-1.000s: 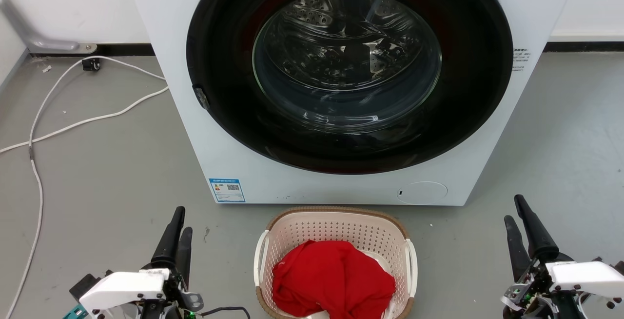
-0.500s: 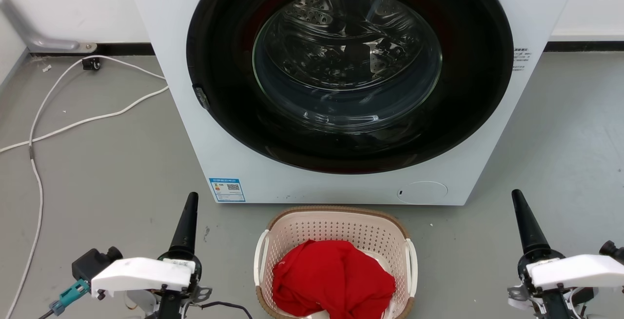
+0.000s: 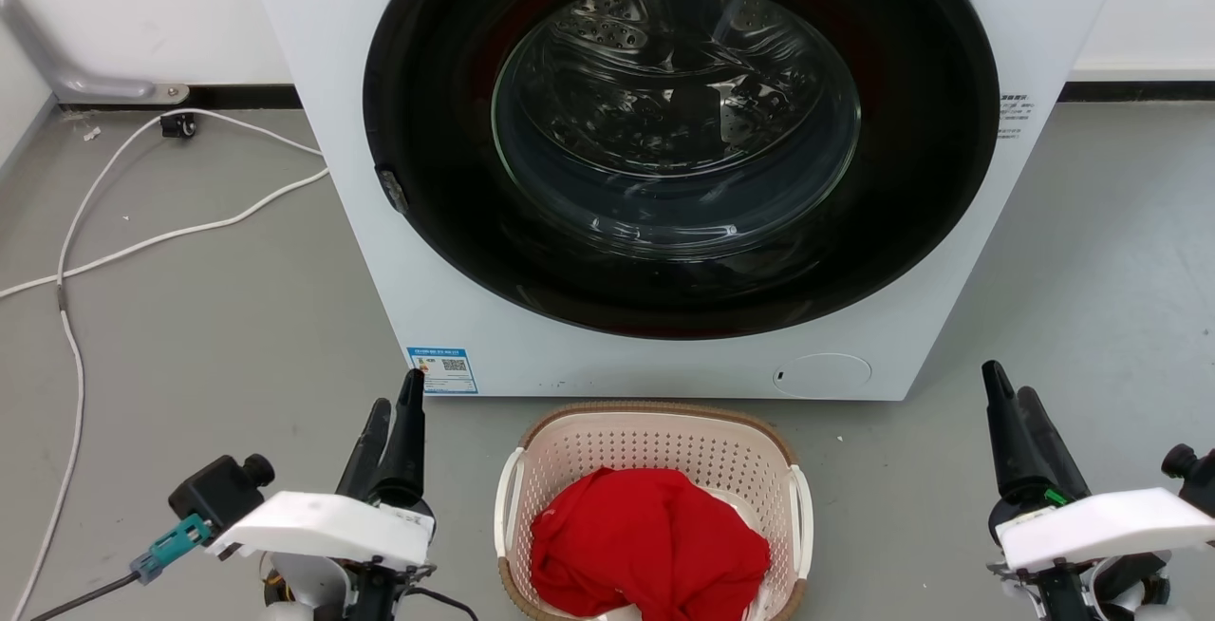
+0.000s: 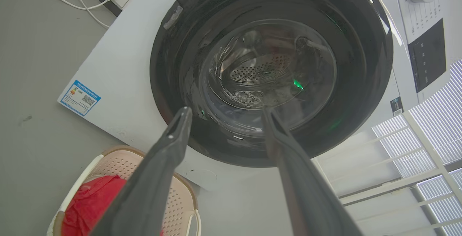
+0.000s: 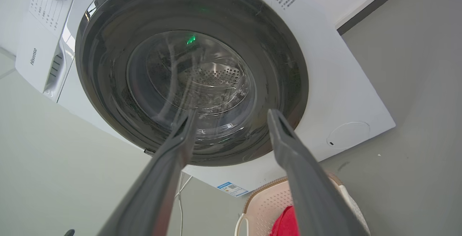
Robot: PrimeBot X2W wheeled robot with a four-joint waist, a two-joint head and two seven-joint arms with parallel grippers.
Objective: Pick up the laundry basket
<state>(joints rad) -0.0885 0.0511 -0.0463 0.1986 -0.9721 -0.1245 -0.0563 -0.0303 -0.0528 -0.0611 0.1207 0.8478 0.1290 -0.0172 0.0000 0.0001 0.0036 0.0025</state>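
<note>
Your left gripper (image 3: 396, 391) and right gripper (image 3: 1008, 380) both have their fingers parted with nothing between them. Each hangs above the floor (image 3: 237, 336), pointing toward the washer (image 3: 664, 369). The basket (image 3: 655, 450) sits on the floor between them, nearer the left one and just in front of the washer.

Expect it to be light: it is thin perforated plastic with a red cloth (image 3: 645, 536) heaped inside over something white. The walls will probably flex if you squeeze them, and the smooth plastic may slip. Take it by the white side handles instead, the left handle (image 3: 503, 498) and the right handle (image 3: 805, 507), one per gripper, and lift evenly so it stays level.

The washer stands close behind the far rim, so keep the fingers clear of it. A white cable (image 3: 142, 242) lies well off to the left, out of your path.
</note>
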